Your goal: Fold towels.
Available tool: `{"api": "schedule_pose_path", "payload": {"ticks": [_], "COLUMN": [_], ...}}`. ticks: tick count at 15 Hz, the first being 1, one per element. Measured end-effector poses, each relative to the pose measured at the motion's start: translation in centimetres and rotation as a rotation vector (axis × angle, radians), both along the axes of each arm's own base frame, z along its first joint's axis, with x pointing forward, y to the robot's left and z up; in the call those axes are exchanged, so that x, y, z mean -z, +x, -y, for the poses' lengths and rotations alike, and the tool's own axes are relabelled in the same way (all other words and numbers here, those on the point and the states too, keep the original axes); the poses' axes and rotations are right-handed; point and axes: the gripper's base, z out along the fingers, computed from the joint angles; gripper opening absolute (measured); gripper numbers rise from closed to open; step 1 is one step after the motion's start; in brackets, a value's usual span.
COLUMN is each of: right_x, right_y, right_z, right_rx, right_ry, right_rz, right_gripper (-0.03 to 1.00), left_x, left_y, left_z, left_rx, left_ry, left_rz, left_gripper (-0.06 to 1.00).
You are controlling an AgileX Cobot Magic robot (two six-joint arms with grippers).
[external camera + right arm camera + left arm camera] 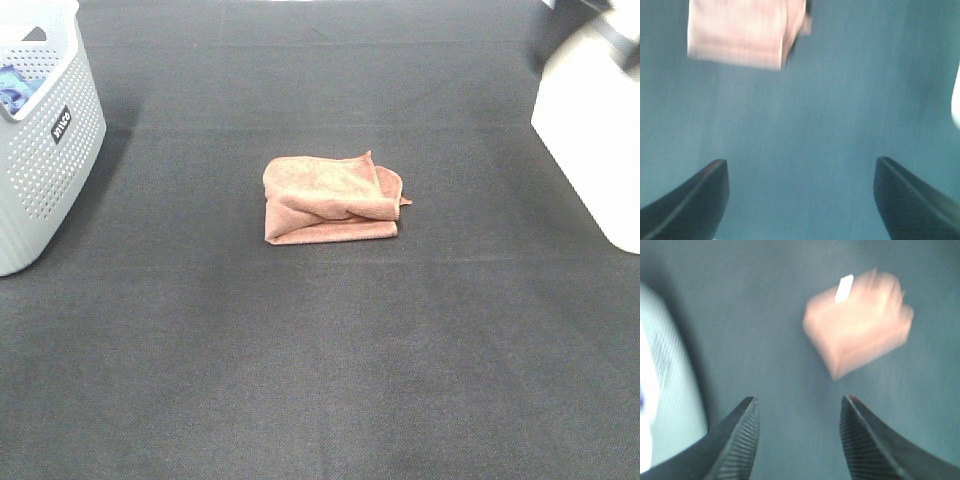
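Observation:
A reddish-brown towel [332, 199] lies folded into a small bundle at the middle of the dark table. Only my right gripper shows in the exterior high view, at the top right corner. In the left wrist view the towel [857, 320] is blurred, with a small white tag [843, 289] on it, and my left gripper [799, 437] stands open and empty, well apart from it. In the right wrist view the towel [745, 31] lies far ahead of my right gripper [801, 197], whose jaws are wide open with nothing between them.
A grey perforated basket [45, 150] stands at the left edge, holding something blue [15, 88]; it also shows as a pale blur, the basket [667, 405], in the left wrist view. A white object [592, 140] stands at the right edge.

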Motion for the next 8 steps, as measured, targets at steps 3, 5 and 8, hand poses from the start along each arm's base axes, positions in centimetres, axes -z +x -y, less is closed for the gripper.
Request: {"api": "schedule_pose_path", "payload": {"ticks": [3,5,8], "right_x": [1.6,3.7,5.9], "right_y": [-6.6,-12.2,-17.9], "right_z": [1.3,2.5,3.7], "right_rx": [0.006,0.006,0.005], "right_ry": [-0.002,-0.002,0.008], "right_rz": [-0.028,-0.029,0.023], "right_gripper": [0.76,0.76,0.76], "left_x": [2.7,5.7,8.1], "left_y": [-7.0,-12.9,-19.3], "left_z": [-3.6,-6.8,-10.3], "left_rx": [-0.068,-0.108,-0.128], "left_ry": [0.008,0.009,-0.041], "left_rz": [-0.087,-0.124,-0.065], "left_gripper": [0.49,0.49,0.49]}}
